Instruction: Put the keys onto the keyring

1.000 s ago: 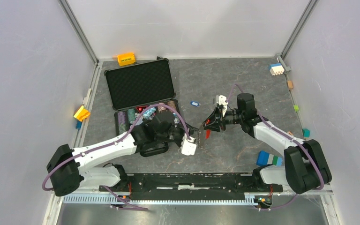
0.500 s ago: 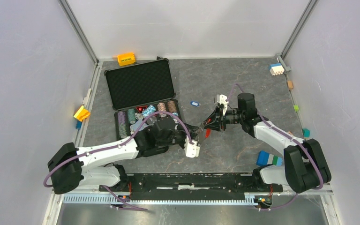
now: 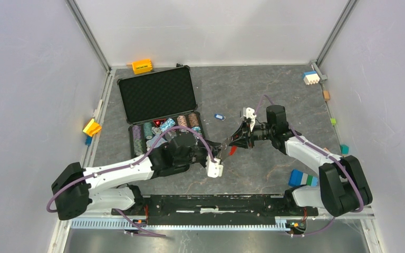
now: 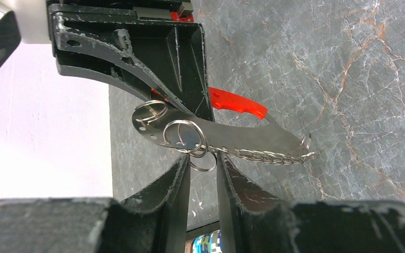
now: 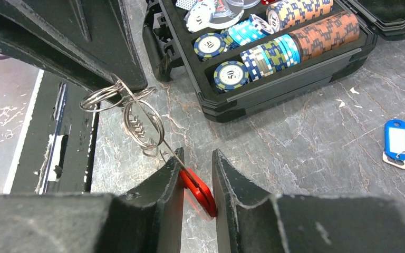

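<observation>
A grey marbled table (image 3: 274,89) sits boxed in by pale walls (image 3: 26,79). Near its front right corner lies a blue block (image 3: 298,177). At the middle the two arms meet tip to tip, and the keyring (image 4: 232,138) is held up between them. It is a flat silvery plate with wire rings, a fine chain (image 4: 263,156) and a red strip (image 4: 237,103). The right gripper (image 5: 198,158) has its fingers pressed onto the red strip, pinching that end. The left gripper (image 4: 203,161) has its fingers narrowly parted on either side of a small ring (image 4: 204,171) at the plate's other end. The ring fills the gap, but I cannot tell whether it is squeezed. Beyond the grippers a blue key tag lies flat on the table, apart from the keyring. Left of it stands an open black case (image 3: 158,95) with its lid laid back, holding rows of poker chips (image 5: 263,52). At the far edge sit an orange block (image 3: 142,66) and a white-and-blue block (image 3: 310,78).
</observation>
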